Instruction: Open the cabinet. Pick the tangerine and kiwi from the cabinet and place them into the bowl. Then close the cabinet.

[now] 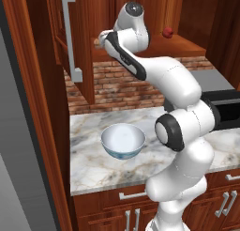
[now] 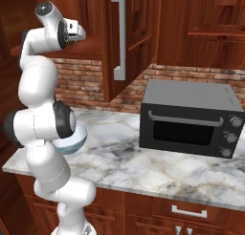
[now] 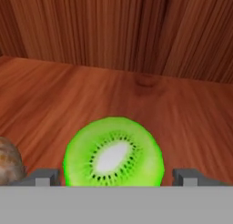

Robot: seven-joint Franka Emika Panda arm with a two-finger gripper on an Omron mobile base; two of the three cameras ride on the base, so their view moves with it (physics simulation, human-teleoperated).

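Observation:
The cabinet (image 1: 82, 42) stands open, its door swung out with the long silver handle (image 1: 68, 33) facing me. My arm reaches onto the cabinet's wooden shelf (image 3: 150, 104). The kiwi (image 3: 113, 150), a bright green cut face with a white centre, lies on that shelf between the fingertips of my gripper (image 3: 116, 178), which is open with a small gap on either side of the fruit. The brownish tangerine (image 3: 9, 161) sits just left of the kiwi at the edge of the hand view. Down on the marble counter, the bowl (image 1: 123, 140) (image 2: 79, 136) is empty.
A small red fruit (image 1: 167, 33) rests further right on the shelf. A black toaster oven stands on the counter (image 1: 93, 166) right of the bowl. The open door (image 2: 119, 38) juts out over the counter. Low cabinets with short handles run below.

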